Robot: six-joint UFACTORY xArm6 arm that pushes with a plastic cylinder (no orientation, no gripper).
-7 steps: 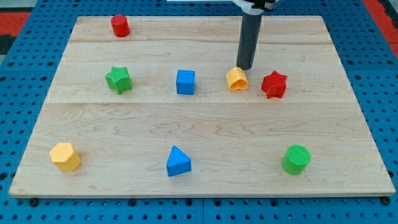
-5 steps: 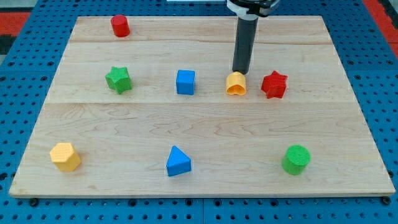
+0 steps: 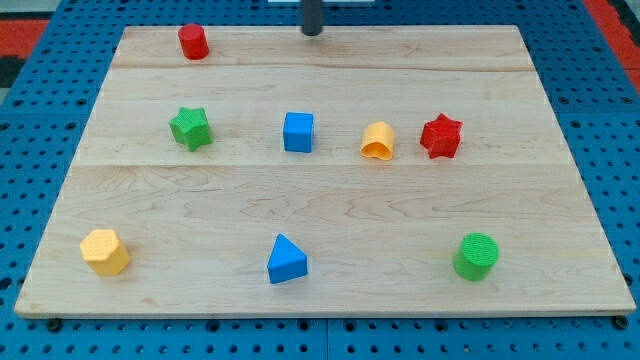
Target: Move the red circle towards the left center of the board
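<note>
The red circle point(image 3: 193, 42) stands near the board's top left corner. My tip point(image 3: 312, 33) shows at the view's top edge, at the board's far rim, well to the right of the red circle and above the blue cube point(image 3: 298, 132). Only the rod's short lower end is in view. It touches no block.
On the wooden board point(image 3: 330, 210): a green star point(image 3: 190, 128) at the left, an orange arch-shaped block point(image 3: 378, 141) and a red star point(image 3: 441, 136) right of centre, a yellow hexagon point(image 3: 105, 251) bottom left, a blue triangle point(image 3: 286, 259) bottom centre, a green circle point(image 3: 476, 256) bottom right.
My tip has left the orange block's upper edge and moved up and to the left, to the board's top rim. The orange block has shifted slightly. The other blocks have not moved.
</note>
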